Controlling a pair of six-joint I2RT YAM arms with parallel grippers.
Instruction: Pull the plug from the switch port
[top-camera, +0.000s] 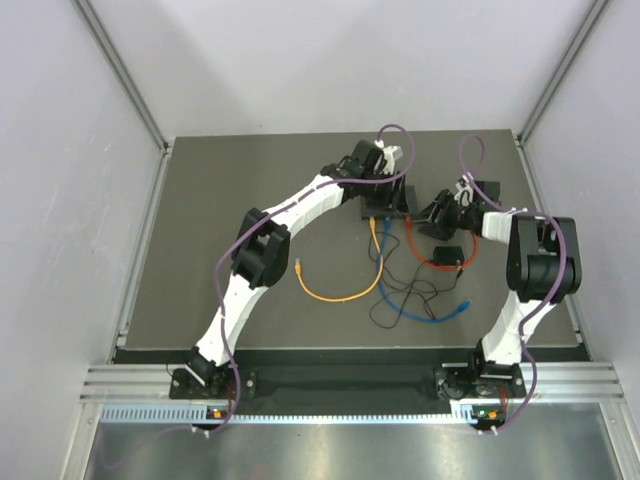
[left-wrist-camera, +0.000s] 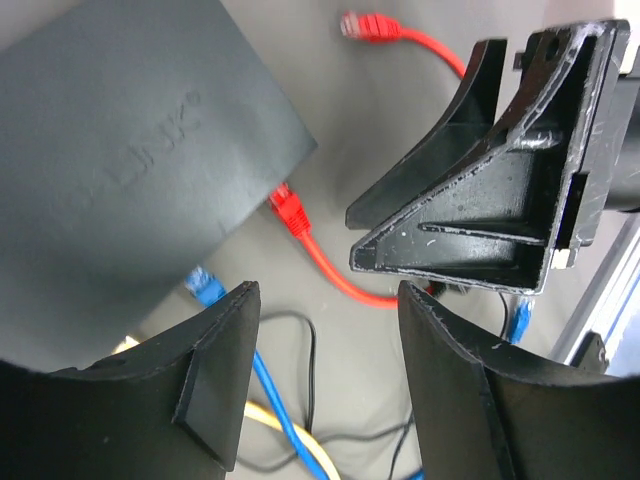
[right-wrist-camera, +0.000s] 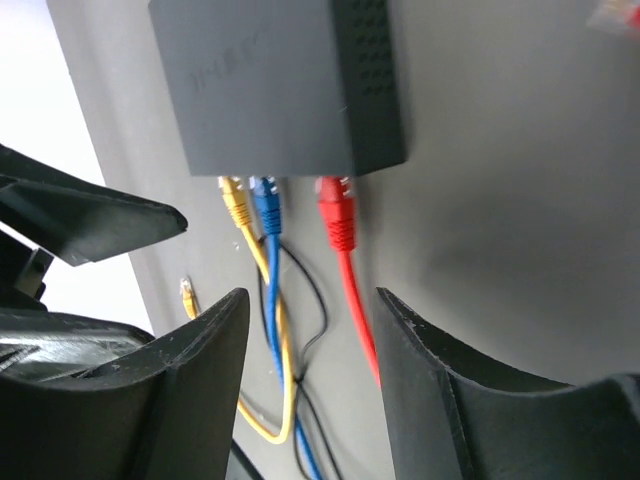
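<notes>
Three plugs are seen seated side by side in the edge of the switch (right-wrist-camera: 270, 90) that faces the right pincer (right-wrist-camera: 310, 385): a yellow plug (right-wrist-camera: 234, 200), a blue plug (right-wrist-camera: 266, 200) and a red plug (right-wrist-camera: 337, 215). The switch is laid flat on the worktop (right-wrist-camera: 500, 200), just ahead of that pincer and slightly to its left. The right pincer is held open, its two fingers spread wide with nothing clamped between them. The red cable (right-wrist-camera: 358, 320) is seen running back from its plug through the gap, nearer the right finger, and no contact with either finger can be made out. The yellow and blue cables are passed close by the left finger. The left pincer (left-wrist-camera: 320, 385) is likewise held open and empty, with the switch ahead of it and to its left, and the red plug just ahead of its gap. The right pincer is seen close beside it, on its right. A small black adapter (top-camera: 447, 256) is laid on the worktop behind the right pincer, apart from the switch.
</notes>
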